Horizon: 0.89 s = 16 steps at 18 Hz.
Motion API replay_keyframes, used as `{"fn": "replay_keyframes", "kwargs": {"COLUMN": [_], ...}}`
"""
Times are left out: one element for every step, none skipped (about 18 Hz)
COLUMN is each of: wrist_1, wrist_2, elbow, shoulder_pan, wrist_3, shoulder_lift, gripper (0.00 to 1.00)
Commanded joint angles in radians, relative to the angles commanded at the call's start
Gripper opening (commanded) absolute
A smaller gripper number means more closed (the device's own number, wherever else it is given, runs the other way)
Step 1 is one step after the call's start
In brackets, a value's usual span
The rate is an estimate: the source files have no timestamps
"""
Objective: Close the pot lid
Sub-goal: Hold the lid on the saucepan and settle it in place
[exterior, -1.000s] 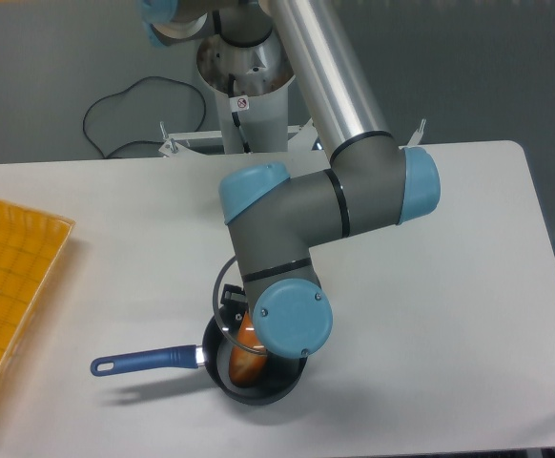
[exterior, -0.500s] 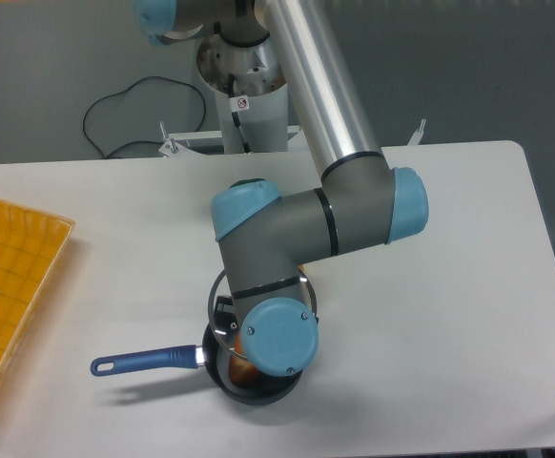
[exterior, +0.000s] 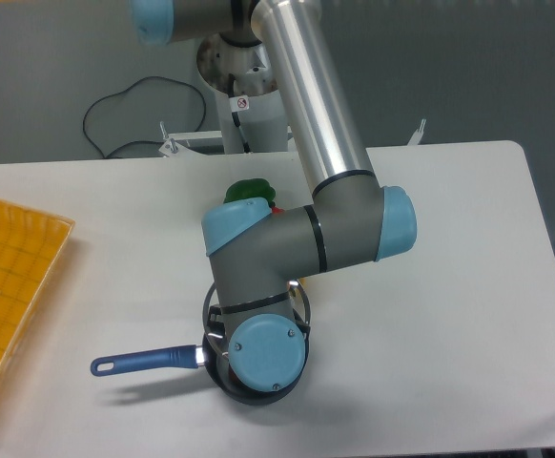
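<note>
Arm: one UR5e arm [exterior: 297, 239] is being seen bent over the pot, wrist cap facing the camera.
Gripper: hidden behind the wrist; open or closed cannot be told.
Pot: one dark saucepan [exterior: 222, 380] is being seen near the front table edge, mostly covered by the wrist; one blue handle [exterior: 144, 361] is pointing left.
Lid: one glass lid, only its thin rim [exterior: 302, 307] is being seen arcing beside the wrist above the pot; knob hidden.
Tray: one yellow tray [exterior: 10, 286] at far left.
Green object: one [exterior: 249, 190] is being seen behind the arm.
Table: one white table [exterior: 449, 286].
</note>
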<state>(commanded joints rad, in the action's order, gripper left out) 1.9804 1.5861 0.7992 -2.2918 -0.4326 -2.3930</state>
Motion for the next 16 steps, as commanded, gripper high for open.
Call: {"fn": "replay_keyframes", "kwargs": {"wrist_1": [0.0, 0.0, -0.002, 0.0, 0.0, 0.0, 0.0, 0.0, 0.0, 0.0, 0.0, 0.002, 0.002, 0.002, 0.002, 0.002], "wrist_2": [0.0, 0.0, 0.0, 0.008, 0.011, 0.011, 0.012, 0.015, 0.015, 0.015, 0.015, 0.015, 0.015, 0.015, 0.015, 0.014], "elbow": [0.0, 0.0, -0.003, -0.003, -0.005, -0.008, -0.012, -0.014, -0.014, -0.014, -0.014, -0.014, -0.014, -0.014, -0.014, -0.015], "shoulder_pan": [0.0, 0.0, 0.0, 0.0, 0.0, 0.002, 0.005, 0.006, 0.006, 0.006, 0.006, 0.006, 0.006, 0.006, 0.006, 0.006], "wrist_3": [0.0, 0.0, 0.002, 0.002, 0.006, 0.011, 0.011, 0.011, 0.011, 0.012, 0.011, 0.011, 0.011, 0.011, 0.011, 0.011], "shoulder_lift": [-0.002, -0.003, -0.006, -0.006, -0.008, -0.014, -0.017, -0.02, -0.02, -0.02, -0.02, -0.02, -0.02, -0.02, -0.02, -0.02], "gripper": [0.5, 0.5, 0.5, 0.5, 0.51, 0.51, 0.51, 0.51, 0.51, 0.52, 0.52, 0.52, 0.52, 0.53, 0.53, 0.53]}}
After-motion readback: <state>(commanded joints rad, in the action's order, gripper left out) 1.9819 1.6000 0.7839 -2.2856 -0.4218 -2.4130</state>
